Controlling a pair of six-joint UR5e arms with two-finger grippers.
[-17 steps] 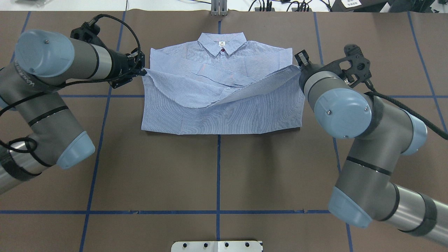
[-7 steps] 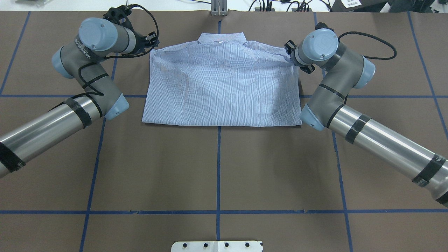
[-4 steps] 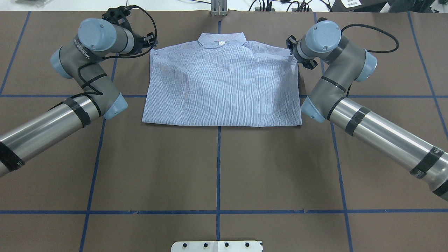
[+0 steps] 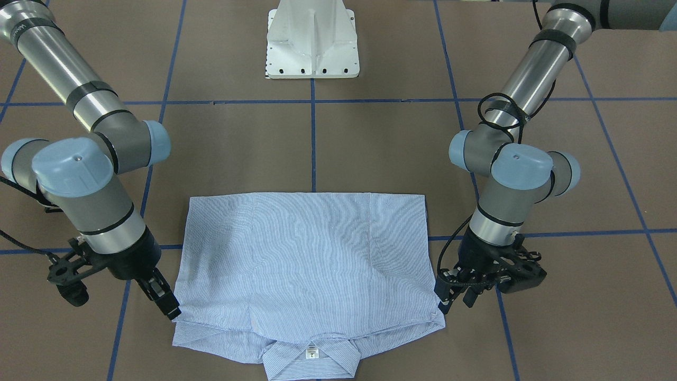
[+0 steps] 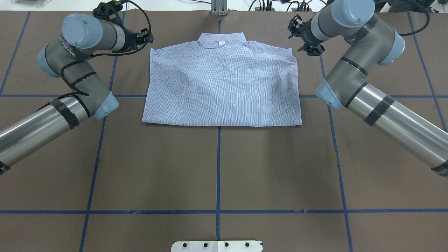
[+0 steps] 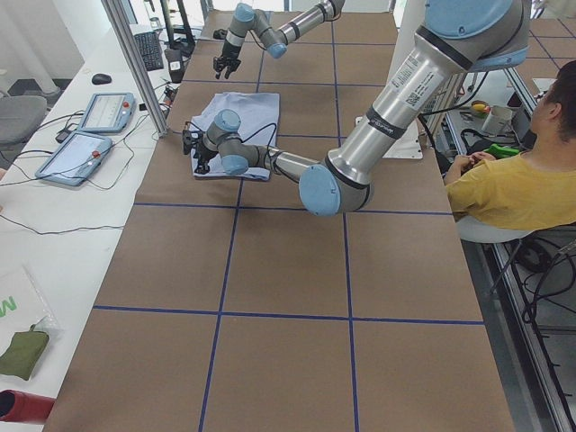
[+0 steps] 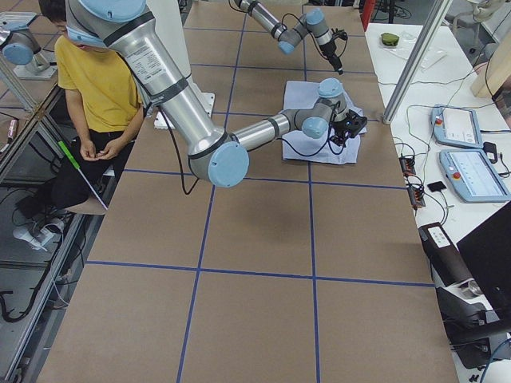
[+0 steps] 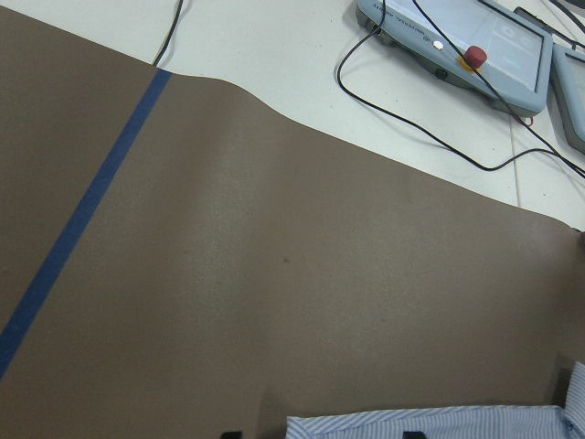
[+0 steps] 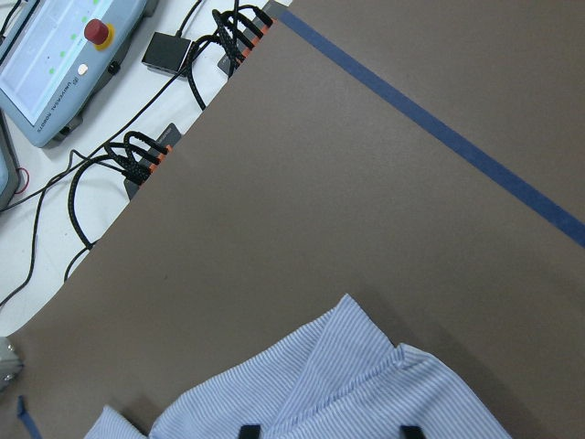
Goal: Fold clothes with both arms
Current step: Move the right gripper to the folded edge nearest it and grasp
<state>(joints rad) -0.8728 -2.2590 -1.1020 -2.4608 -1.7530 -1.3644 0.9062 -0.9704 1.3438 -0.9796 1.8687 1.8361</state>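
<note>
The blue-and-white striped shirt (image 5: 224, 87) lies flat on the brown table, folded in half, with its collar and white label (image 5: 221, 38) at the far edge. It also shows in the front view (image 4: 307, 259). My left gripper (image 5: 146, 36) is open and empty, just off the shirt's far left corner (image 4: 454, 299). Its wrist view shows only the shirt's edge (image 8: 430, 422) at the bottom. My right gripper (image 5: 303, 40) is open and empty, raised beside the far right corner (image 4: 165, 301). The shirt corner (image 9: 366, 384) lies below it.
The white pedestal base (image 4: 312, 42) stands at the robot's side of the table. Teach pendants (image 8: 457, 37) and cable plugs (image 9: 146, 160) lie past the far table edge. A person in yellow (image 6: 513, 189) sits beside the table. Blue tape lines cross the mat (image 5: 218, 168).
Both grippers carried the shirt's lower half over to the collar side, let go of it, and have drawn up and outward from the far corners. The shirt now lies folded and still.
</note>
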